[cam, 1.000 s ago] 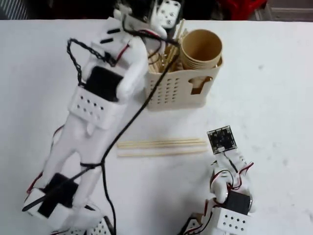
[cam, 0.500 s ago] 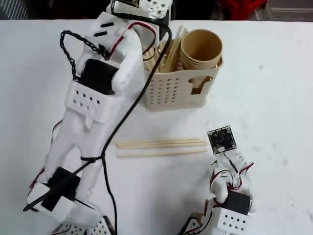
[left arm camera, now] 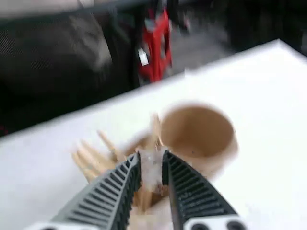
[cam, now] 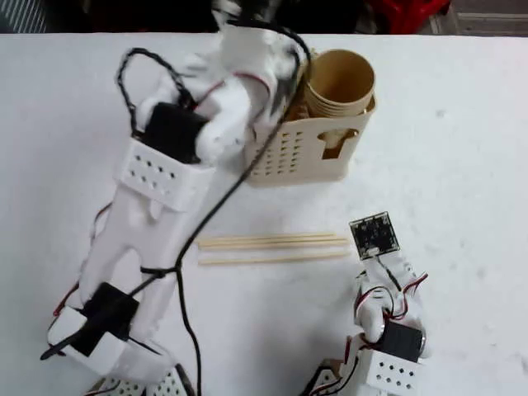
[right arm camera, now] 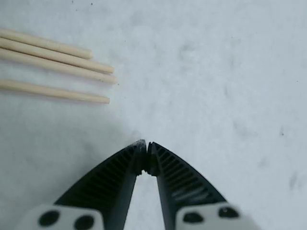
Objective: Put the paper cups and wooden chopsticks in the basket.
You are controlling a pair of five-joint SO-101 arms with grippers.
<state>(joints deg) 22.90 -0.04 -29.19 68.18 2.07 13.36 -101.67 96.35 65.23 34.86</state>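
A cream slotted basket [cam: 299, 153] stands at the back of the table. Stacked paper cups [cam: 339, 79] sit in one end of it, and several wooden chopsticks [left arm camera: 91, 160] lean in the other end beside the cups [left arm camera: 196, 132]. My left gripper [left arm camera: 151, 155] hovers just over the chopstick end, open by a narrow gap; in the high view it is a blur [cam: 264, 49]. More chopsticks [cam: 272, 246] lie flat on the table in front of the basket. My right gripper [right arm camera: 146, 146] is shut and empty, low over the table, a short way from their ends [right arm camera: 96, 72].
The left arm [cam: 157, 173] and its black cable stretch diagonally across the left half of the table. The right arm [cam: 388, 338] rests at the front edge. Bare white tabletop [cam: 462, 181] lies to the right of the basket.
The left gripper pulled back behind the basket, then swung forward and right over its chopstick end, blurred now. The right arm, the basket and the loose chopsticks have stayed put.
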